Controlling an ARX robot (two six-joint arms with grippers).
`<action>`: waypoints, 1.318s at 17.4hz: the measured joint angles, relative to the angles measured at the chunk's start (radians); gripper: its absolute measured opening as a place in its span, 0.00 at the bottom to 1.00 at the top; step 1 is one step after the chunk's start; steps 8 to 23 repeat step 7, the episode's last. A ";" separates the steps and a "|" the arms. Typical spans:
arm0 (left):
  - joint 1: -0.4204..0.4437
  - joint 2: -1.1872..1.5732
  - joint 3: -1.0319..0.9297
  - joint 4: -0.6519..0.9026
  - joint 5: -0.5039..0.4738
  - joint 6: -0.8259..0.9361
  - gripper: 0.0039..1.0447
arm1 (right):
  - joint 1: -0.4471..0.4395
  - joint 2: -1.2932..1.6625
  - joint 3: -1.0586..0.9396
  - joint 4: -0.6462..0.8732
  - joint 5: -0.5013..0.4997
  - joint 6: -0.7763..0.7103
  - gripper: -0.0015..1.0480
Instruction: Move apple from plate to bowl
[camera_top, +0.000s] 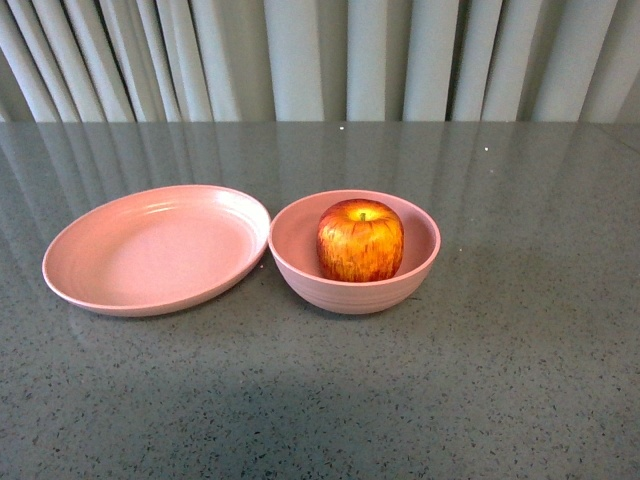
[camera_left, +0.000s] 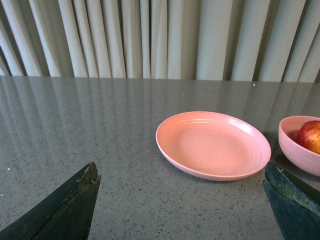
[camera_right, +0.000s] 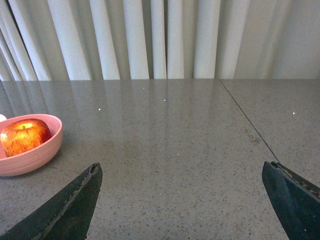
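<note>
**A:** And there it was, the apple (camera_top: 360, 240) sat upright inside the bowl (camera_top: 300, 262), stem up, well below nothing at all and clear of any gripper. It rested on the bowl's floor, leaning toward no side that I could make out.

**B:** The plate (camera_top: 150, 250) lay bare beside it, on the robot's left, its rim right up against the bowl's rim. Touching or just shy of touching, I could not tell from the front view.

**A:** No arm showed in the front view. What about the wrists?

**B:** The left gripper (camera_left: 182, 200) was spread wide, its two dark fingers at the far edges of its own view, with nothing between them but table (camera_top: 520, 380). It hung low and back from the plate.

**A:** Same story on the other side. The right gripper (camera_right: 182, 200) was released too, fingers far apart, empty, with the bowl and apple off to one edge of its view, well apart from it.

**B:** So how far along would you have called it?

**A:** I judged the transfer itself finished: fruit in the bowl, plate vacated, both grippers let go and pulled away. Nothing seemed left except perhaps parking the arms.

**B:** And the curtain (camera_top: 320, 60) behind simply hung there.
</note>
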 joint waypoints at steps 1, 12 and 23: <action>0.000 0.000 0.000 0.000 0.000 0.000 0.94 | 0.000 0.000 0.000 0.000 0.000 0.000 0.94; 0.000 0.000 0.000 0.000 0.000 0.000 0.94 | 0.000 0.000 0.000 0.000 0.000 0.000 0.94; 0.000 0.000 0.000 0.000 0.000 0.000 0.94 | 0.000 0.000 0.000 0.000 0.000 0.000 0.94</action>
